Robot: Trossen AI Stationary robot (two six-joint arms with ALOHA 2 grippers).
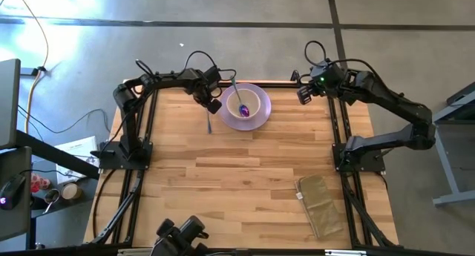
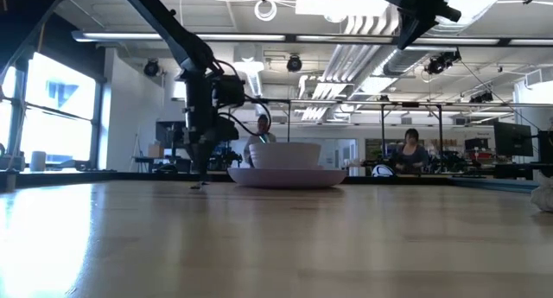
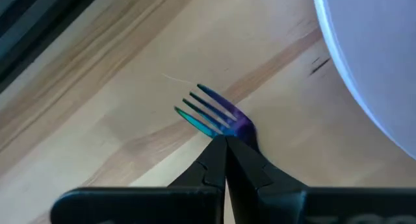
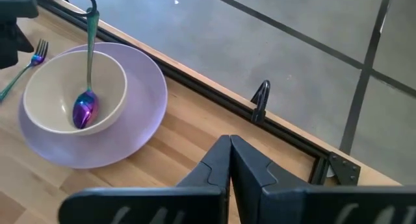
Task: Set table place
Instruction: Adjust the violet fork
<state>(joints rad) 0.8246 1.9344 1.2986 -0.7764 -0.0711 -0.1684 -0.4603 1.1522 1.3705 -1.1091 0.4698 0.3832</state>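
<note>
The lavender plate (image 1: pixel 261 116) sits at the table's (image 1: pixel 245 182) far middle, with the cream bowl (image 1: pixel 251 99) on it. The iridescent spoon (image 1: pixel 243 109) lies in the bowl, bowl end down and handle leaning on the rim. My left gripper (image 1: pixel 214 106) is low at the tabletop just left of the plate, shut and empty by the teal-and-purple fork (image 3: pixel 211 113). My right gripper (image 1: pixel 303 95) is shut and empty, raised over the far edge to the right of the plate. My left gripper is near the fork's neck (image 3: pixel 242 128), just behind the tines, with its two fingertips (image 3: pixel 214 152) together. The fingers come from above, pointing down. The tines stick out past the fingertips, and the handle (image 1: pixel 210 125) runs toward the table's near edge, low at the tabletop.
A tan folded cloth (image 1: pixel 320 204) lies near the table's right near corner. The black frame rail (image 4: pixel 214 94) runs along the far edge. The wide middle and near left of the wood show bare planks. People sit in the room far behind the table.
</note>
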